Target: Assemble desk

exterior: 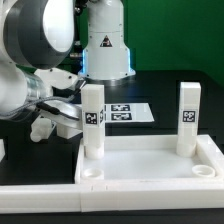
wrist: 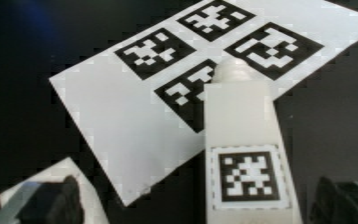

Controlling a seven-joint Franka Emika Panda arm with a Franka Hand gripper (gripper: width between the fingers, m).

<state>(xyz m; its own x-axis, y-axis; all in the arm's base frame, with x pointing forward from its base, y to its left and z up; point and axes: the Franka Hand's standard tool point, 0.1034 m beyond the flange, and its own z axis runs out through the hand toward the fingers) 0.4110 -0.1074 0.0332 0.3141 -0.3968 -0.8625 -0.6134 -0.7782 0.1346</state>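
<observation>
1. Sliding is the main risk for the tabletop (exterior: 150, 165). It lies flat in the foreground with its rim up, and nothing visibly clamps it. A sideways shove on a leg could drag it across the table.
2. The gripper (wrist: 197, 197) is spread wide and holds nothing, with one finger on each side of the leg and a gap at each. If it closes off-centre, one finger would touch first and push the leg aside.
3. Another leg (exterior: 93, 120) stands upright in the far socket at the exterior view's left. I cannot tell whether it is fully seated. If it is loose, a brush from the gripper could tilt it or pop it out.
4. A third leg (exterior: 188, 115) stands upright in the far socket at the exterior view's right, well apart from the gripper. Only a jolt to the tabletop threatens it.
5. The near socket (exterior: 90, 172) is empty.
</observation>
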